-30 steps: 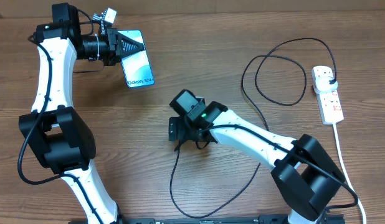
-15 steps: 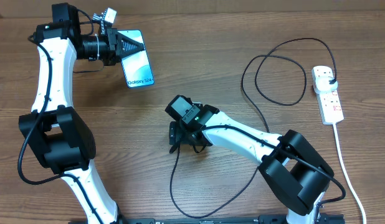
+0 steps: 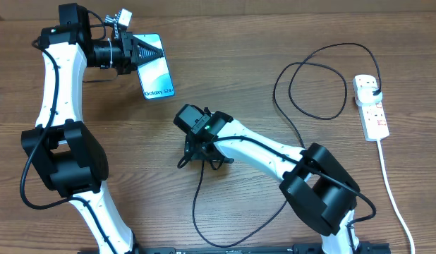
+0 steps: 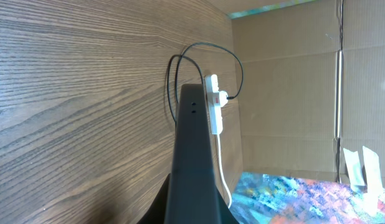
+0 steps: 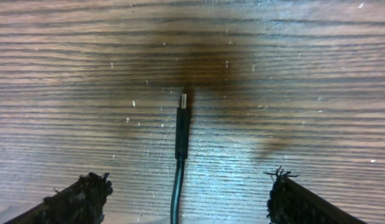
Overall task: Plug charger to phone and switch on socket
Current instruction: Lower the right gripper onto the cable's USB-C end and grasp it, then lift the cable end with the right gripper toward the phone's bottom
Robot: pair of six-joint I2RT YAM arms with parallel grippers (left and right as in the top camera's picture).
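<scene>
Centre of the wooden table [image 3: 246, 42]: right gripper [image 5: 187, 182] low over the surface, spread wide, grasping nothing. Its fingers [image 5: 80, 198] flank the connector tip [image 5: 184, 101] of the charger [image 3: 195, 201] without touching it. The tip lies flat, long axis straight away from the wrist camera, metal end farthest.

The cable loops right to its white plug [image 3: 373, 86], seated in the far end of the power strip [image 3: 371, 109], which lies lengthwise by the right edge.

Far left: left gripper [image 3: 139, 51] clamped on one end of the phone [image 3: 158, 77], screen up, Galaxy text at the free end.
</scene>
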